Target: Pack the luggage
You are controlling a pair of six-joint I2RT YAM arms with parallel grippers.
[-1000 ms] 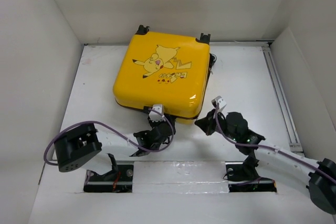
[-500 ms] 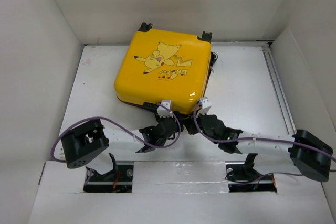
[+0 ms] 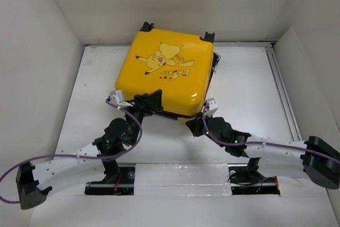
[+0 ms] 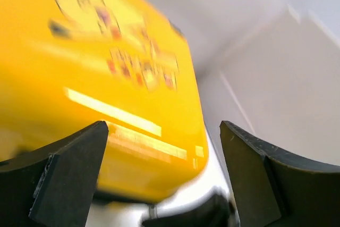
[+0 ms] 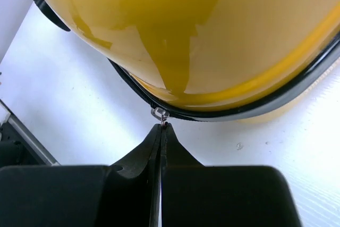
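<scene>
We log the glossy yellow hard-shell luggage (image 3: 164, 73), rounded at its corners, lying flat on the white desk (image 3: 244, 89); left pincer (image 4: 159, 131), now swung to its near-left corner, gapes empty, right pincer (image 5: 161, 127) stays pinched on its small metal zipper pull (image 5: 159, 114).

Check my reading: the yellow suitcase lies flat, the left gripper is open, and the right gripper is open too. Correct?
No. The right gripper is shut, pinched on the zipper pull of the suitcase, as the right wrist view shows. The rest stands.
</scene>
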